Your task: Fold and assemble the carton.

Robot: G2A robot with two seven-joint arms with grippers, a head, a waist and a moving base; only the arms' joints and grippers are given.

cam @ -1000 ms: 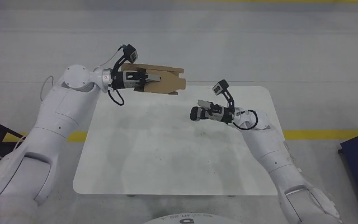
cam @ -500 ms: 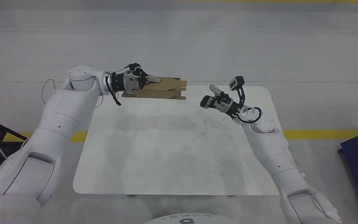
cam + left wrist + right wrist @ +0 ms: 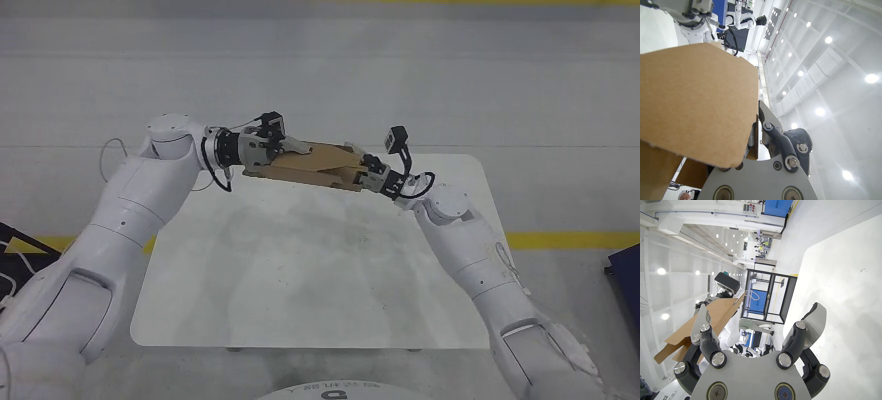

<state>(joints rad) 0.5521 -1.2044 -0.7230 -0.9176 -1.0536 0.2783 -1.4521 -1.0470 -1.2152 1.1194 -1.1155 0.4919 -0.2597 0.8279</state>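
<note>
White surface (image 3: pixel 300 290) in top view; flattened carton (image 3: pixel 312 165) held at upper centre. Left wrist view: left gripper (image 3: pixel 757 123) clamps the cardboard. Right wrist view: right gripper (image 3: pixel 759 311) gapes wide at the carton's edge. Step, seemingly: opening it; next, close and pull.

White table (image 3: pixel 300 290), rounded corners, matt top. Faint grey smudges (image 3: pixel 290 215) across the table's middle and toward its far edge. Small dark specks (image 3: pixel 864 270) near one rounded corner. Grey floor (image 3: pixel 320 70) round the table, yellow line (image 3: pixel 570 240) passing beneath it.
</note>
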